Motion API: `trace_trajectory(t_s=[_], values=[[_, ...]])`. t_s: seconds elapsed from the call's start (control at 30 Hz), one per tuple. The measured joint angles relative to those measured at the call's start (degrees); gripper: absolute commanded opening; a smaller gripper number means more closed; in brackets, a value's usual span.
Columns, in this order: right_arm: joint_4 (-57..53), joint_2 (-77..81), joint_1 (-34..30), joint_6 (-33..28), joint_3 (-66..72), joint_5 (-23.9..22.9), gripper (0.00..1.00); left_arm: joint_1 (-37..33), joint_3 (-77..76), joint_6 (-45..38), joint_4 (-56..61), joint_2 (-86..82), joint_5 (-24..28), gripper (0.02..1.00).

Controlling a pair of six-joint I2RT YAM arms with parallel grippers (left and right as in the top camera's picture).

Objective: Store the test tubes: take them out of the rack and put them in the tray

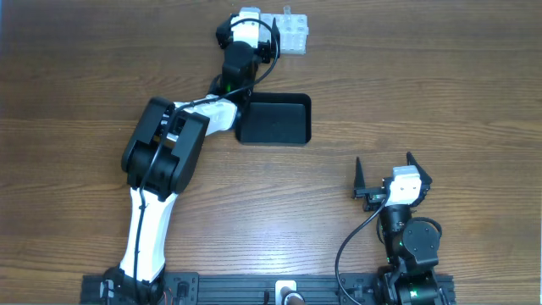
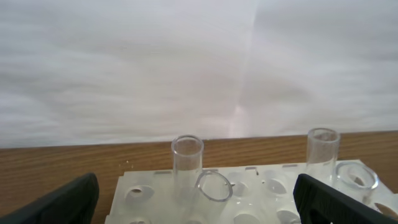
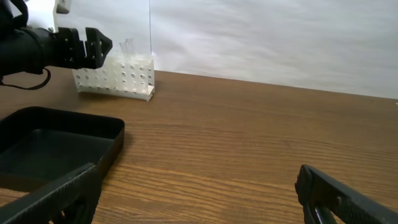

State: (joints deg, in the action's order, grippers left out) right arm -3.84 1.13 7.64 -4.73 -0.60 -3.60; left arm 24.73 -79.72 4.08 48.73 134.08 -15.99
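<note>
Two grippers, both open, nothing held. Nearest the bases, the right gripper (image 1: 385, 174) is raised over the desk (image 1: 457, 93), jaws spread wide, well apart from everything else. Further up, the black tray (image 1: 273, 97) lies flat on the desk. Just beyond it, the left gripper (image 2: 196, 186) hangs at the white rack (image 2: 146, 186), fingers wide to either side and not yet on any tube. In the rack's holes, near the desk's far edge, are the test tubes (image 2: 186, 155), clear and thin-walled. At least two are upright, long axis vertical, mouths up. One ring-shaped mouth beside the nearest tube looks tilted, and I can't tell how it is seated. Judgement: light, stiff, slick, likely brittle. Best hold is on the bare upper wall just under the rim, with a gentle squeeze. Pull straight up along the axis, then lay it lengthwise in the tray.
</note>
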Motion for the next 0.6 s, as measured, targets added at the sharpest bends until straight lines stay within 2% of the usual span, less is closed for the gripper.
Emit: trace_trajectory(t_s=[0.17, 0.37, 0.6], values=[[0.0, 0.0, 0.0, 0.0, 0.0, 0.0, 0.993, 0.0, -0.6, 0.0, -0.3, 0.0, -0.1, 0.98], [0.0, 0.0, 0.0, 0.0, 0.0, 0.0, 0.989, 0.0, -0.7, -0.2, -0.4, 0.0, -0.2, 0.877], [0.0, 0.0, 0.0, 0.0, 0.0, 0.0, 0.991, 0.0, -0.7, -0.2, 2.4, 0.9, -0.2, 0.855]])
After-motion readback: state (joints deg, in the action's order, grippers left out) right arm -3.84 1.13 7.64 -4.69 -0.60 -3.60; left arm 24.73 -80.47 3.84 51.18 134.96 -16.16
